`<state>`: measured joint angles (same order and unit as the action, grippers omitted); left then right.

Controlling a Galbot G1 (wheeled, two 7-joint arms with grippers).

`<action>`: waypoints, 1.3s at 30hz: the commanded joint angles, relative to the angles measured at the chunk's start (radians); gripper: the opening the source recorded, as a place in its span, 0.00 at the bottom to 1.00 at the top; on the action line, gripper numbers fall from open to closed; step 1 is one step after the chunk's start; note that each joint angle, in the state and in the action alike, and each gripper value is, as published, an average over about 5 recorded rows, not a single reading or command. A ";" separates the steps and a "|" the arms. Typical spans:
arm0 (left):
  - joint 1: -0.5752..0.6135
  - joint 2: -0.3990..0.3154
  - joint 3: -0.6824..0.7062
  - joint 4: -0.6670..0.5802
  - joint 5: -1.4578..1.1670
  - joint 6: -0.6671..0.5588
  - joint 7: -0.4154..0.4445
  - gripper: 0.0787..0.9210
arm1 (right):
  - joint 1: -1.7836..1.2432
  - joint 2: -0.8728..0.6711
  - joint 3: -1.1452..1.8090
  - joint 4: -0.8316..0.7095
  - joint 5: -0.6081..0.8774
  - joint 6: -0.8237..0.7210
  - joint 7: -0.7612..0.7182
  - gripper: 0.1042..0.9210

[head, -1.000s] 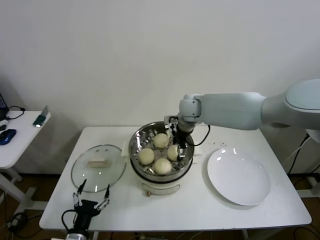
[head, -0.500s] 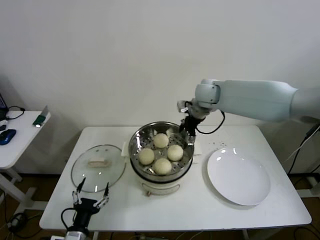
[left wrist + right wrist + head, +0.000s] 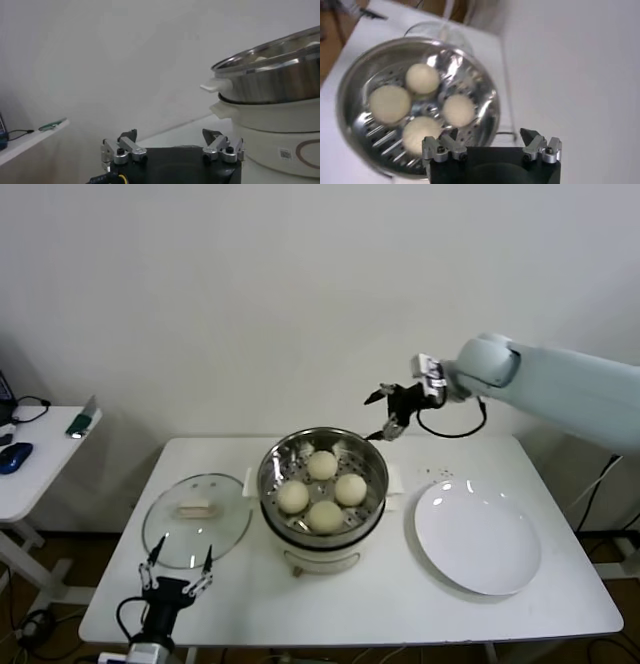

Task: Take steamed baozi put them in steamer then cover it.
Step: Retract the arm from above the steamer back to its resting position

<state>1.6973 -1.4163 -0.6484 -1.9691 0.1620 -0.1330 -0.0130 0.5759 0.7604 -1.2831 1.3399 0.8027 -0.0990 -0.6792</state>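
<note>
Four cream-white pleated baozi (image 3: 322,489) sit inside the shiny steel steamer (image 3: 372,506). Left of it on the bench (image 3: 400,594) lies the clear glass cover (image 3: 196,520), likely slippery and fragile; its cream oblong handle (image 3: 197,508) looks the safest hold. Right pincer (image 3: 385,414) hangs open and empty above the steamer's far right; left pincer (image 3: 176,573) waits open near the cover.

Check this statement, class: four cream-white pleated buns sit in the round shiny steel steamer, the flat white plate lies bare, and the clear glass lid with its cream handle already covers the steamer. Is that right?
One detail is wrong. The four cream-white pleated buns do sit in the round shiny steel steamer and the flat white plate is bare, but the clear glass lid lies on the table beside the steamer, which is uncovered. The head view shows it.
</note>
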 commanded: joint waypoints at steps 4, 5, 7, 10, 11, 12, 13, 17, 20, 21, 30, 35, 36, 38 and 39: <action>-0.002 -0.010 0.004 -0.018 0.044 0.010 -0.003 0.88 | -0.691 -0.276 0.755 0.090 -0.096 0.231 0.276 0.88; -0.003 -0.014 0.005 -0.020 0.054 0.010 -0.004 0.88 | -0.749 -0.277 0.808 0.097 -0.107 0.242 0.291 0.88; -0.005 -0.021 0.008 -0.023 0.073 0.008 -0.005 0.88 | -0.872 -0.271 0.945 0.111 -0.132 0.261 0.321 0.88; -0.004 -0.027 0.012 -0.028 0.094 0.007 -0.006 0.88 | -1.055 -0.250 1.168 0.142 -0.164 0.280 0.355 0.88; -0.003 -0.029 0.012 -0.029 0.102 0.007 -0.006 0.88 | -1.112 -0.243 1.223 0.154 -0.172 0.287 0.367 0.88; -0.001 -0.031 0.012 -0.031 0.110 0.007 -0.006 0.88 | -1.171 -0.233 1.279 0.167 -0.180 0.295 0.381 0.88; 0.001 -0.032 0.012 -0.032 0.119 0.006 -0.005 0.88 | -1.225 -0.224 1.324 0.179 -0.188 0.301 0.394 0.88; 0.008 -0.038 0.012 -0.039 0.154 0.008 -0.005 0.88 | -1.390 -0.162 1.489 0.222 -0.206 0.308 0.439 0.88; 0.011 -0.039 0.005 -0.047 0.202 0.018 -0.010 0.88 | -1.497 -0.102 1.602 0.260 -0.221 0.290 0.466 0.88; 0.011 -0.038 0.002 -0.051 0.224 0.027 -0.012 0.88 | -1.536 -0.078 1.640 0.274 -0.231 0.281 0.476 0.88; -0.027 -0.007 -0.025 -0.083 0.609 0.090 -0.049 0.88 | -1.832 0.131 1.918 0.404 -0.314 0.199 0.516 0.88; -0.034 0.018 -0.010 -0.113 0.874 0.160 -0.048 0.88 | -1.948 0.233 2.010 0.459 -0.332 0.181 0.501 0.88; -0.035 0.024 -0.006 -0.115 0.922 0.173 -0.049 0.88 | -1.964 0.250 2.025 0.467 -0.332 0.178 0.497 0.88; -0.040 0.036 0.000 -0.109 1.026 0.193 -0.054 0.88 | -1.998 0.283 2.054 0.485 -0.332 0.175 0.484 0.88; -0.043 0.043 0.003 -0.102 1.069 0.199 -0.059 0.88 | -2.014 0.298 2.066 0.492 -0.332 0.175 0.477 0.88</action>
<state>1.6709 -1.4067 -0.6551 -2.0618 0.7337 -0.0249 -0.0541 -1.1455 0.8787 0.5183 1.7255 0.5105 0.0997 -0.2118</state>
